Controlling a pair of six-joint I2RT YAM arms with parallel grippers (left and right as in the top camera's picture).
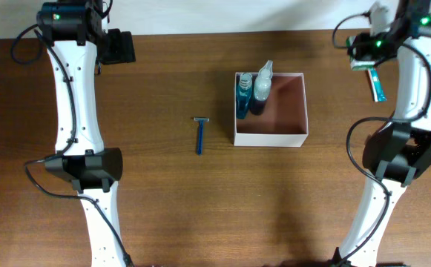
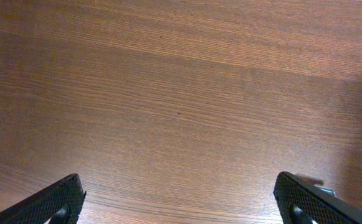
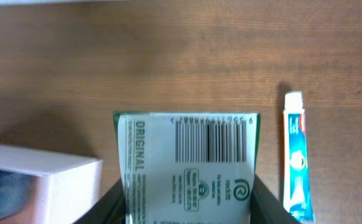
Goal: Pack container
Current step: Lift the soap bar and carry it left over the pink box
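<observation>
Right wrist view: my right end effector [image 3: 187,205] pinches a green-and-white carton [image 3: 187,149] by its sides over the bench [image 3: 168,56], a toothpaste tube [image 3: 295,155] lying just beside. My left end effector [image 2: 181,204] hangs spread over the wood. The container [image 1: 271,138] sits mid-bench, two bottles [image 1: 262,89] standing along its left wall; thin-walled and likely light, it would slide easily, so a rim is the place to grip.
</observation>
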